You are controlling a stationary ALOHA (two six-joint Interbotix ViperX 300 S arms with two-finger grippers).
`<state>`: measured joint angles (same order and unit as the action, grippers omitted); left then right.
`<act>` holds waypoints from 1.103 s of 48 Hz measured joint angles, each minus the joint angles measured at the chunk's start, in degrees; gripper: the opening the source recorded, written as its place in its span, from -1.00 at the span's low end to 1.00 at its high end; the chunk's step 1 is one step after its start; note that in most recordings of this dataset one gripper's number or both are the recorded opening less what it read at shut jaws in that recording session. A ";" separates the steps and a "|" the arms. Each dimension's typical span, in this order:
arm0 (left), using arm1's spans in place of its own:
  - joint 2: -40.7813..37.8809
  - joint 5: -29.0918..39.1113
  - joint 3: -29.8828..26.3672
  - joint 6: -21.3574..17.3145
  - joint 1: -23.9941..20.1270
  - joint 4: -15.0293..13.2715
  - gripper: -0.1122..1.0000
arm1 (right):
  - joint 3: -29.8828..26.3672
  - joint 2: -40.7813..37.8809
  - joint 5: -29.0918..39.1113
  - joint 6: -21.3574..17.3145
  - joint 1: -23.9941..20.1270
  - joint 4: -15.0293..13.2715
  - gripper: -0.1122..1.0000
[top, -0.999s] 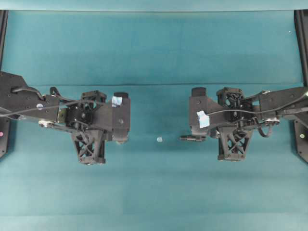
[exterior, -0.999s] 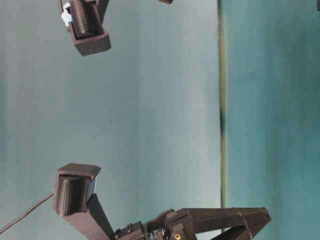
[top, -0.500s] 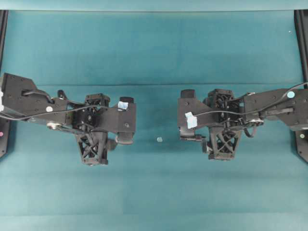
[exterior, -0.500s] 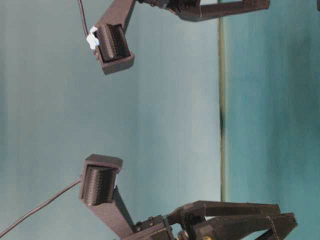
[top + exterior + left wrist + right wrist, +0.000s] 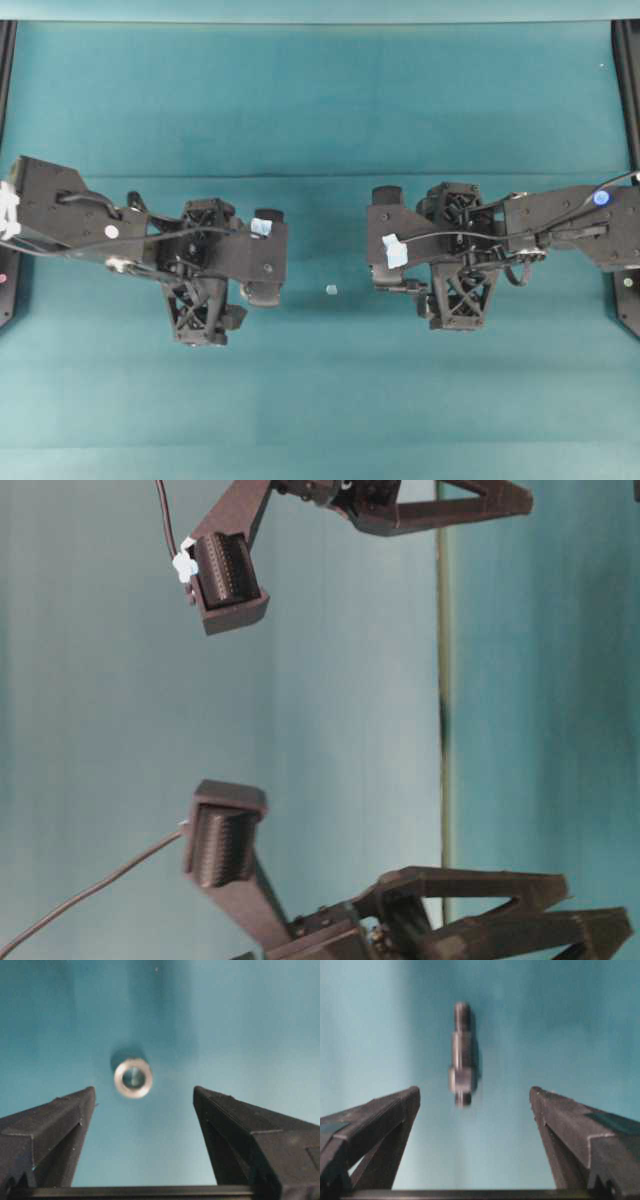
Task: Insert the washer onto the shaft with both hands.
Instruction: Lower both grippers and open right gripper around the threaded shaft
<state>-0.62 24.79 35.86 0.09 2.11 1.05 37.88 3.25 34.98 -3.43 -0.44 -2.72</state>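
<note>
Right gripper (image 5: 475,1097) fingers spread wide, holding nothing; shaft (image 5: 461,1054) lies on the mat ahead, between the fingers, long axis pointing away, narrow stepped end far. Left gripper (image 5: 144,1095) also wide apart (empty); washer (image 5: 133,1077) flat, just ahead, nearer left finger (image 5: 60,1120).

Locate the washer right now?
The washer lies flat on the teal mat in the left wrist view, ahead of the open left end effector, slightly left of centre, untouched.
</note>
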 measured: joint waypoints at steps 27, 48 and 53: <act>-4.31 -4.57 1.76 0.00 -0.35 -0.09 0.79 | 4.48 -2.11 -8.88 0.00 0.00 0.00 0.82; -5.19 -6.33 2.81 0.18 -2.20 0.00 0.79 | 4.75 -4.57 -9.32 0.00 0.00 0.09 0.82; -5.27 -6.77 2.99 0.18 -2.20 0.00 0.78 | 4.75 -5.01 -9.58 0.00 0.00 0.00 0.82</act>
<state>-5.89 18.02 38.85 0.26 -0.09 1.05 42.63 -1.76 25.40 -3.43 -0.44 -2.72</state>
